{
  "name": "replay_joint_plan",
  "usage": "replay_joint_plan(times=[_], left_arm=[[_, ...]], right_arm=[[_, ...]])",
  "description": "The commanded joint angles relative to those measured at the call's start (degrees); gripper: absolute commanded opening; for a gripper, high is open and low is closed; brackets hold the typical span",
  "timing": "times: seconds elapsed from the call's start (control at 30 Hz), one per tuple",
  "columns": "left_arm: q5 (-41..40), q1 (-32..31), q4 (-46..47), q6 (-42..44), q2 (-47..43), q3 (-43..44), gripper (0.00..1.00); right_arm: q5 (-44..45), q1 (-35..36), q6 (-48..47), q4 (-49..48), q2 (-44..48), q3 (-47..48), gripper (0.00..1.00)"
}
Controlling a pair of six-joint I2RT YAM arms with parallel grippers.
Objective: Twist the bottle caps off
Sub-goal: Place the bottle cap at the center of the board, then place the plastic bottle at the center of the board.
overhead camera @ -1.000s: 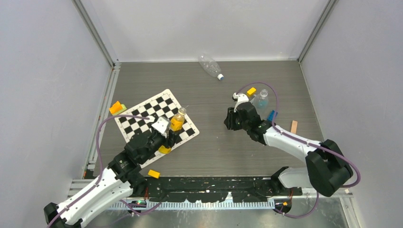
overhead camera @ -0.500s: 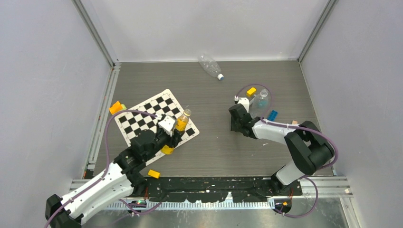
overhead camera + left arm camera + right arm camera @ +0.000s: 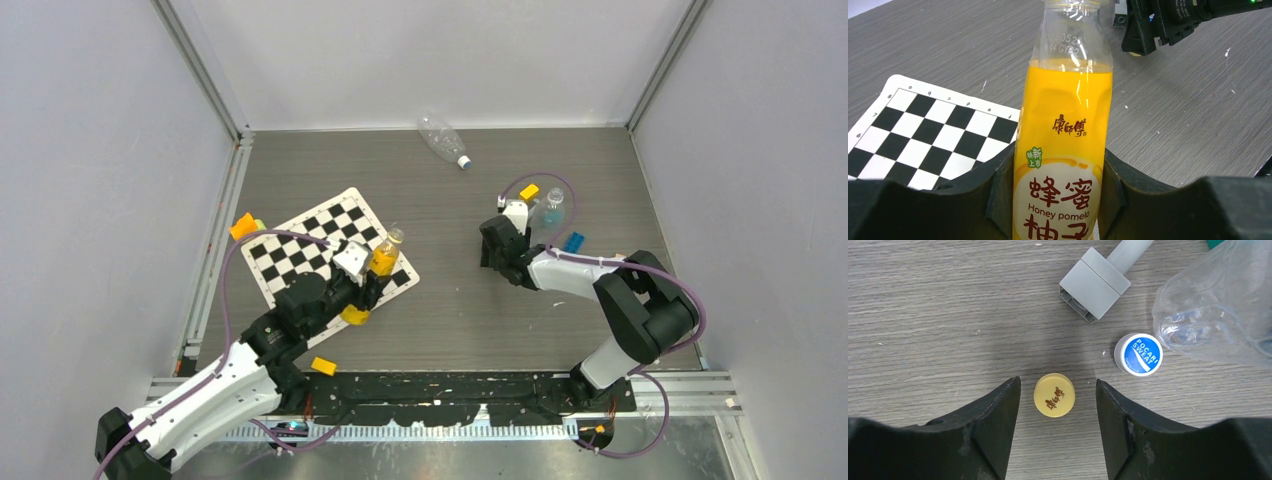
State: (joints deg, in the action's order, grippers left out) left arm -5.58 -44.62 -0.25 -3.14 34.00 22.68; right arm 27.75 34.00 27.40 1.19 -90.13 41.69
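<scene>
Gripping the orange bottle (image 3: 1068, 110) low on its label, the left gripper (image 3: 1058, 170) holds it upright over the right corner of the chessboard (image 3: 923, 125), black fingers pressed to both sides of the smooth plastic. The left wrist view cuts off the bottle's mouth, and the top view is too small to tell whether a cap sits there.

Right of it, across the wood-grain table (image 3: 440, 310), the right gripper (image 3: 1057, 382) points down with its jaws apart. They stand either side of the yellow cap (image 3: 1054, 396), which lies flat on the table touching neither finger. Only the right wrist view shows this whole cap; from above the arm hides it.

Just right of it lies a white cap (image 3: 1138, 354) with a blue printed top, close beside a crinkled clear bottle (image 3: 1218, 305). A grey square plug (image 3: 1094, 283) lies just beyond.

From above, a far bottle (image 3: 440, 133), clear and capped, lies by the far edge. A yellow block (image 3: 243, 226) sits at the board's left corner, and a blue block (image 3: 573, 241) near the clear bottle.
</scene>
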Motion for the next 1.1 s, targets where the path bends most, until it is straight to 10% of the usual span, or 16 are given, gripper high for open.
replay_joint_plan(times=[0.0, 0.37, 0.7, 1.07], left_arm=[[1.5, 0.1, 4.6, -1.8, 0.3, 1.0, 0.09], [4.3, 0.1, 7.6, -2.0, 3.1, 0.5, 0.12], [15.2, 0.1, 15.1, -2.8, 10.1, 0.0, 0.17], [21.2, 0.1, 21.3, -5.0, 14.3, -0.3, 0.18]], right_arm=[[1.3, 0.0, 0.3, -2.8, 3.8, -0.1, 0.64], [-21.2, 0.2, 3.8, -5.5, 23.6, -4.5, 0.65], [-42.1, 1.6, 20.5, -30.0, 38.5, -13.3, 0.67], [-40.8, 7.7, 18.2, -30.0, 33.9, -10.4, 0.67]])
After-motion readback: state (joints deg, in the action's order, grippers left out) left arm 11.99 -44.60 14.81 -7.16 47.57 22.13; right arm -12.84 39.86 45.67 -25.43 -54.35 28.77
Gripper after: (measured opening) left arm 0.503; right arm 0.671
